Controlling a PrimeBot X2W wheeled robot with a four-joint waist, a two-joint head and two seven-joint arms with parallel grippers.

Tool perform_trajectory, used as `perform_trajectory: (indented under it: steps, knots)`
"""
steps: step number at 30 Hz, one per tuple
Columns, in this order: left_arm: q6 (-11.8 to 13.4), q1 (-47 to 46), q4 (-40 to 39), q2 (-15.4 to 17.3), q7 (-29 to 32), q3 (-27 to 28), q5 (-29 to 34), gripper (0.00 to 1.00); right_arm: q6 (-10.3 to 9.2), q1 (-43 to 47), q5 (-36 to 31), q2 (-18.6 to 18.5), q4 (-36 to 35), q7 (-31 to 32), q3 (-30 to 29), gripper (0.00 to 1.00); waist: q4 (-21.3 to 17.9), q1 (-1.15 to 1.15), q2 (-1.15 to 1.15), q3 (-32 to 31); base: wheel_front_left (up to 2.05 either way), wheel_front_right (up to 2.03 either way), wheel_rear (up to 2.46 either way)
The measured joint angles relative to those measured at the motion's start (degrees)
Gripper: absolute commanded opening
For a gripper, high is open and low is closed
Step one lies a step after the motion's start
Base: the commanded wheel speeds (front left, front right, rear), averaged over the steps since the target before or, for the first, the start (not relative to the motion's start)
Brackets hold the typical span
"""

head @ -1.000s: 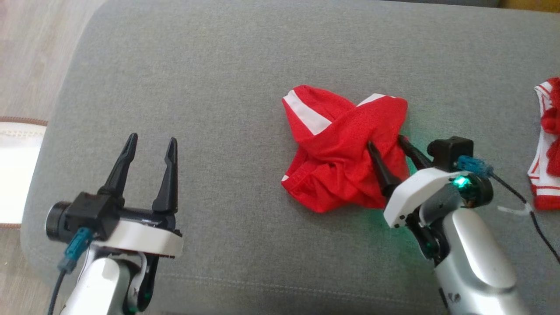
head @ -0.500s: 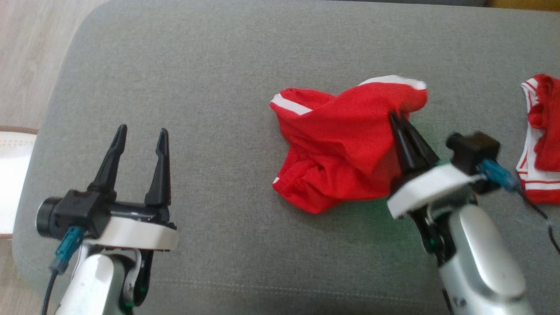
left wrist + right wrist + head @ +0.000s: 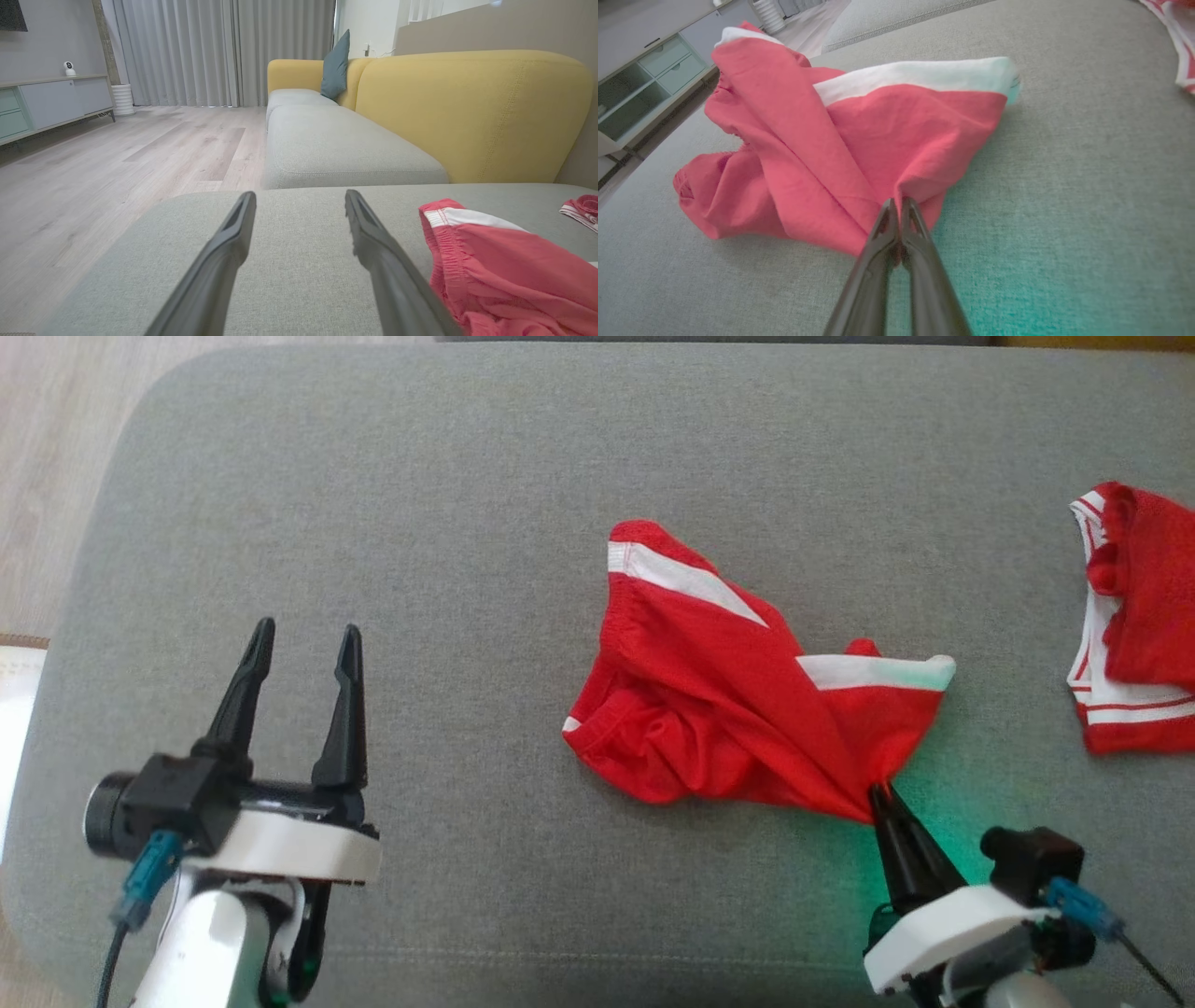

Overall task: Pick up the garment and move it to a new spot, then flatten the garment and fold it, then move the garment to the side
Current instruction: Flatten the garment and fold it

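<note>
Between the shut fingers of the right end effector point(image 3: 878, 791) sits an edge of the red garment point(image 3: 709, 709), which lies crumpled just ahead on the sofa seat point(image 3: 467, 523). Well to its left, the left end effector point(image 3: 301, 637) stands wide and empty. Flattening, folding and setting aside apparently remain.

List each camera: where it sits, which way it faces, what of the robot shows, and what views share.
Head view: on the head, looking down on the grey cushion; left gripper open lower left, right gripper shut on the red garment.
Left wrist view: on the left wrist, facing across the grey cushion toward a yellow backrest; its own open fingers show.
Right wrist view: on the right wrist, facing the red garment its closed fingers pinch.
Shared: all three show the red garment.
</note>
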Motion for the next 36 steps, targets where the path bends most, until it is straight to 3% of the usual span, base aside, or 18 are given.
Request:
perform_trajectory:
  steps: [1,6,11,20,36]
  knots:
    - [0.0,0.3,0.1,-0.1,0.0,0.1,0.0,1.0,0.0,0.2,0.5,0.0,0.3,-0.5,0.1,1.0,-0.1,0.0,0.0,-0.1,0.0,0.0,0.0]
    - [0.0,1.3,0.5,-0.3,-0.1,1.2,0.0,1.0,0.0,0.6,0.7,0.0,-0.2,-3.7,-0.1,1.0,-0.4,0.0,0.0,-0.5,0.0,0.0,0.0]
    - [0.1,2.2,0.6,-0.8,-0.1,1.4,0.0,1.0,0.0,0.7,-0.7,0.0,-5.8,-6.2,-1.2,1.0,-0.5,0.0,0.0,-1.5,0.0,0.0,0.0]
    - [1.1,5.4,0.6,-0.9,-0.1,1.9,0.0,1.0,0.0,1.3,-6.7,0.1,-18.9,-2.0,-5.2,1.0,-1.8,0.0,0.0,-4.4,0.0,0.0,0.0]
    - [1.0,6.3,0.7,-0.3,0.9,0.8,0.0,1.0,0.0,3.1,-6.8,0.1,-21.9,1.0,-5.9,1.0,-3.0,0.0,0.0,-4.5,0.0,0.0,0.0]
